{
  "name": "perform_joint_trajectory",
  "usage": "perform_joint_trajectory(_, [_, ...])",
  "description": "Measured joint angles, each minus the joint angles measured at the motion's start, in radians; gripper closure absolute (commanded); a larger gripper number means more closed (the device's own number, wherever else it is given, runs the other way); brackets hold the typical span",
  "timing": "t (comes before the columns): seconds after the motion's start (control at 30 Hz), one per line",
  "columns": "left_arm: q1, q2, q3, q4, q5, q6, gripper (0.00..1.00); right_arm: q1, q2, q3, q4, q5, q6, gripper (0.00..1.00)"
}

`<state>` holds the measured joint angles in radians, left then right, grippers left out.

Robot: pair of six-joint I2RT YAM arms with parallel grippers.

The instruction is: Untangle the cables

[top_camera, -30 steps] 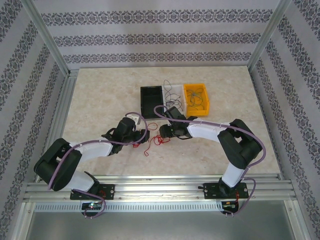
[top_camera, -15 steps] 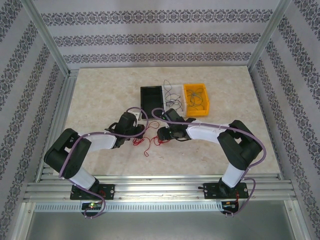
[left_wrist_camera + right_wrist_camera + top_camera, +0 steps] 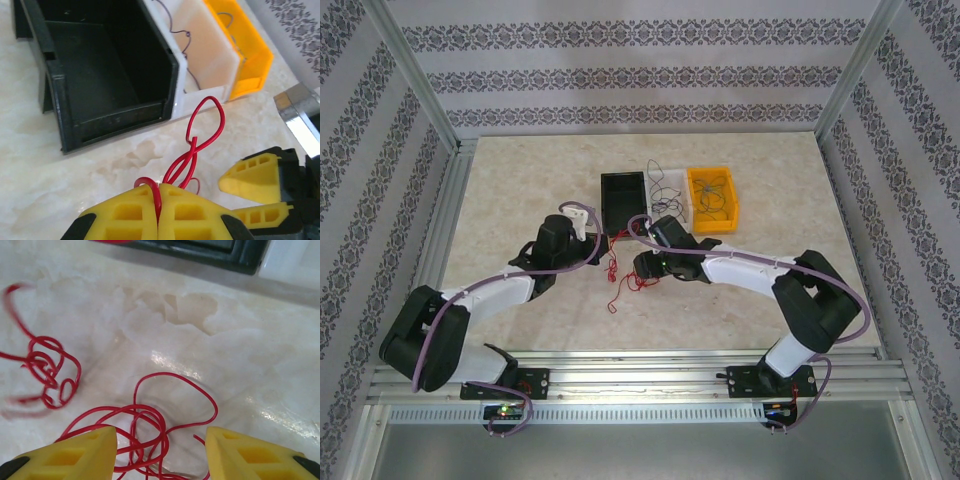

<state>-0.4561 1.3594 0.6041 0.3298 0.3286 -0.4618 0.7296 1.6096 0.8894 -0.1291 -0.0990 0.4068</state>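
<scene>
Pulling-apart step, I'd say: left gripper (image 3: 158,190) pinches a red cable (image 3: 192,150) near the black bin (image 3: 59,100), right gripper (image 3: 161,439) sits spread over the red clump (image 3: 146,416) mid-tabletop, next it should clamp down.

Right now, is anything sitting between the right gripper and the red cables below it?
Nothing visible. The right gripper hangs open directly over the red cables on the table, with its fingers either side of the loops.
</scene>
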Motion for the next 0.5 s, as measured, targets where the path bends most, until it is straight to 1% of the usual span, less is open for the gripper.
perform_joint_trajectory(0.1, [0.000,0.001,0.000,0.003,0.036,-0.010,1.00,0.002,-0.024,-0.002,0.016,-0.012,-0.018,0.49])
perform_joint_trajectory(0.23, [0.000,0.021,0.000,0.007,0.079,-0.024,1.00,0.021,-0.038,0.005,0.034,-0.060,-0.042,0.49])
perform_joint_trajectory(0.37, [0.000,0.043,0.000,0.022,0.094,-0.048,1.00,0.053,-0.018,0.050,0.037,-0.126,-0.059,0.50])
perform_joint_trajectory(0.5, [0.000,0.047,0.000,0.041,0.101,-0.067,1.00,0.069,0.034,0.109,0.054,-0.183,-0.068,0.55])
